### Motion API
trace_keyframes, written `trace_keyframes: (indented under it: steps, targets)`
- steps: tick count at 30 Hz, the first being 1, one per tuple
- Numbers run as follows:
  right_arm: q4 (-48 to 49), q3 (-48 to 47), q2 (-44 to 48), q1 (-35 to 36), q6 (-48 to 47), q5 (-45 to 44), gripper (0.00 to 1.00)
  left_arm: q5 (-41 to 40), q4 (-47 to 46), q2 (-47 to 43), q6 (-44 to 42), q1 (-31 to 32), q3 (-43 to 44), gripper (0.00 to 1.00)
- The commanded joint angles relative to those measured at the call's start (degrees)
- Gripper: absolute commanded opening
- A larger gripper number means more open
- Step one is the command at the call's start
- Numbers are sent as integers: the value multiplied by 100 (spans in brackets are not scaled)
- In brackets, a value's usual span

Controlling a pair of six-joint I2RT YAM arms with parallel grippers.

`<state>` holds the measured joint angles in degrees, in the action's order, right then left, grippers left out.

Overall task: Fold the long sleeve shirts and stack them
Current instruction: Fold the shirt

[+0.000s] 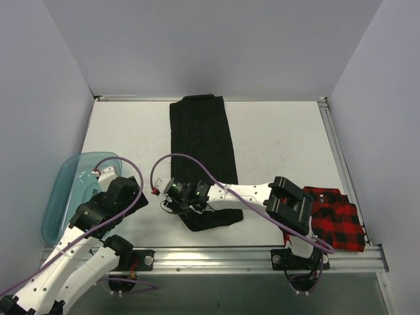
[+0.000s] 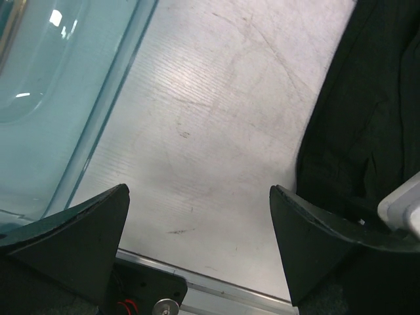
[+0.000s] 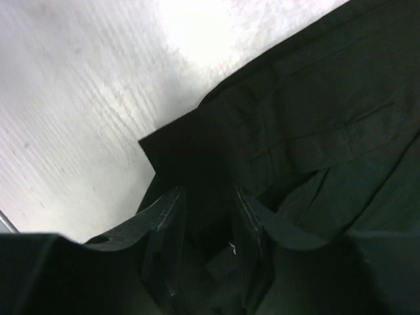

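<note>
table [image 1: 282,144], right end effector [image 3: 209,197] pinching black shirt [image 1: 200,138]

The black shirt [image 1: 202,141] lies flat as a long narrow strip down the middle of the table [image 1: 282,144], running from the far edge toward me. Its near end is rumpled, with a piece trailing off to my right, and a fold of that end sits between the fingers of my right gripper [image 3: 207,197]. The red-and-black check shirt [image 1: 341,223] lies folded at the near right corner, partly hidden.
</note>
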<state>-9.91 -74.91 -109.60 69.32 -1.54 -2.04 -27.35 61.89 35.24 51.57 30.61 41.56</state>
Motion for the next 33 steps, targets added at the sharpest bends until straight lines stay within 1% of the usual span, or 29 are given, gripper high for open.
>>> trace_keyframes:
  steps: [1,3,5,8,9,10,12,13,15,18,19,23,29,32,33]
  targets:
    - [103,222,281,55,75,152,36,-515,-168,-35,125,-90,142,97]
    - [174,346,334,64,58,160,39,-630,-212,96,64,-274,194,97]
    - [244,442,439,73,22,152,41,-552,-326,297,-190,-441,212,97]
    - [393,574,588,117,-65,125,43,-263,-703,500,-603,-889,72,97]
    - [402,574,624,134,-92,99,43,-53,-905,527,-726,-1021,45,97]
    - [420,574,633,187,-127,64,45,36,-985,571,-910,-1309,2,98]
    - [429,531,581,257,-241,-59,48,308,-1204,615,-1087,-1557,-25,97]
    - [429,496,554,318,-276,-172,51,362,-1275,607,-1236,-1723,-69,97]
    - [429,391,396,363,-355,-279,54,493,-1468,554,-1351,-1856,-130,97]
    - [429,267,194,424,-469,-498,56,564,-1574,527,-1378,-1971,-192,97]
    - [437,162,89,433,-496,-708,56,573,-1583,510,-1378,-1980,-201,98]
    - [525,38,-96,460,-610,-982,55,582,-1618,431,-1352,-2006,-245,97]
    - [552,-120,-334,451,-672,-1149,50,591,-1654,395,-1360,-1998,-263,97]
    - [543,-85,-325,425,-628,-1140,43,582,-1654,396,-1360,-1998,-271,97]
    - [543,-76,-308,416,-611,-1106,38,591,-1662,387,-1369,-1998,-263,97]
